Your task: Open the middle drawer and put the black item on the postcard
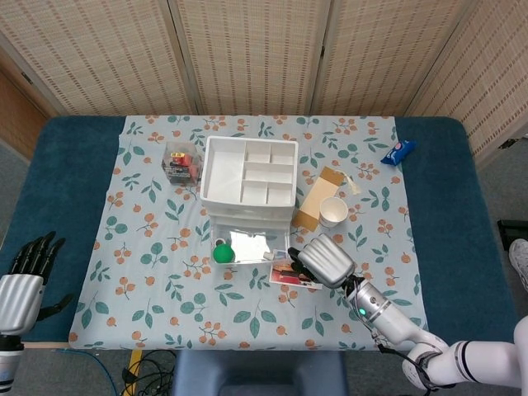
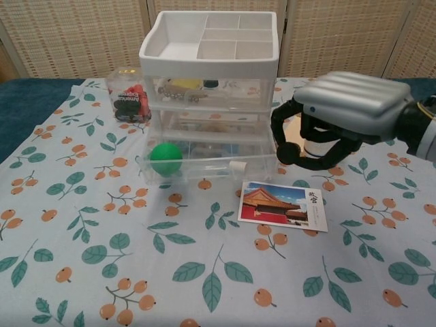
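My right hand hangs in the air just right of the drawer unit, above the postcard, its fingers curled in under the palm. I cannot tell whether they hold the black item, since the fingers are dark themselves and anything between them is hidden. From the head view the same hand covers the right part of the postcard, which lies on the cloth just in front of the unit's right corner. The unit's lowest drawer is pulled out toward me and holds a green ball at its left end and a small white piece near the front wall. The closed top drawer shows small items through its clear front, too jumbled to name. On top sits a white divided tray. Left of the unit stands a clear box with dark and red contents. My left hand rests well away from the unit at the table's left edge, fingers apart and holding nothing.
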Controlling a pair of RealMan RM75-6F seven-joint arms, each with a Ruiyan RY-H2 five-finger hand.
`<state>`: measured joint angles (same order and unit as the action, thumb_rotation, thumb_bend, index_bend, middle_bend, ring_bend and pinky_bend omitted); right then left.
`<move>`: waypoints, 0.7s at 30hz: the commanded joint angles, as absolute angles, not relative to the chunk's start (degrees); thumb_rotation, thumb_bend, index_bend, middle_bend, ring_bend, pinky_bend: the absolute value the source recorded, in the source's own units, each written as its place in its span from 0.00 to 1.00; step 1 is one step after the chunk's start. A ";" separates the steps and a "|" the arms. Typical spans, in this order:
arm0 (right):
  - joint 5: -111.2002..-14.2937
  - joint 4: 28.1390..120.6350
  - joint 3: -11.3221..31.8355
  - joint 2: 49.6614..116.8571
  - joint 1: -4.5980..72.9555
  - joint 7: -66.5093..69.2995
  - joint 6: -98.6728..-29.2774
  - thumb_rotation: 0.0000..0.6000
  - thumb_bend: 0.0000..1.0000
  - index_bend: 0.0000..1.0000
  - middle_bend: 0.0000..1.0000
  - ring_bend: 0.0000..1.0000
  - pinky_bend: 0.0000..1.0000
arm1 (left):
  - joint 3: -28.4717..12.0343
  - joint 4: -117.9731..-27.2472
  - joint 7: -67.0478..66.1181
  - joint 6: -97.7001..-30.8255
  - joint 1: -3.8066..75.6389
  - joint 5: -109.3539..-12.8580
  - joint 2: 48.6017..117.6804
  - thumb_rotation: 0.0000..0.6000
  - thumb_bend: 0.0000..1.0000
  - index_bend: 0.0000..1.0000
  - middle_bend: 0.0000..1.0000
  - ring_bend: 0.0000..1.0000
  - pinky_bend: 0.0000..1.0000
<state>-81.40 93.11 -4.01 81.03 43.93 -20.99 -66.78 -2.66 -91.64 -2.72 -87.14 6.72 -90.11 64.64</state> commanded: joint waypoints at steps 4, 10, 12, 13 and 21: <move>-82.28 88.26 -4.61 84.36 42.19 -17.53 -63.81 1.00 0.39 0.53 0.99 1.00 1.00 | -2.58 -92.14 -3.24 -87.20 6.70 -90.08 64.59 1.00 0.15 0.05 0.00 0.00 0.08; -83.38 85.09 -4.67 86.40 41.02 -14.21 -61.98 1.00 0.39 0.53 0.99 1.00 1.00 | -2.41 -92.20 -3.43 -87.04 6.60 -89.81 64.58 1.00 0.15 0.05 0.00 0.00 0.08; -83.71 84.33 -4.61 86.83 40.78 -13.65 -61.57 1.00 0.39 0.53 0.99 1.00 1.00 | -2.39 -92.20 -3.47 -87.02 6.65 -89.88 64.64 1.00 0.15 0.05 0.00 0.00 0.08; -83.77 83.94 -4.50 87.05 40.67 -13.37 -61.21 1.00 0.39 0.53 0.99 1.00 1.00 | -2.40 -92.22 -3.50 -86.97 6.70 -89.89 64.67 1.00 0.15 0.05 0.00 0.00 0.08; -83.37 82.54 -3.41 87.91 40.25 -12.24 -58.78 1.00 0.39 0.50 0.99 1.00 1.00 | -2.41 -92.25 -3.73 -86.72 6.94 -89.87 64.86 1.00 0.15 0.05 0.00 0.00 0.08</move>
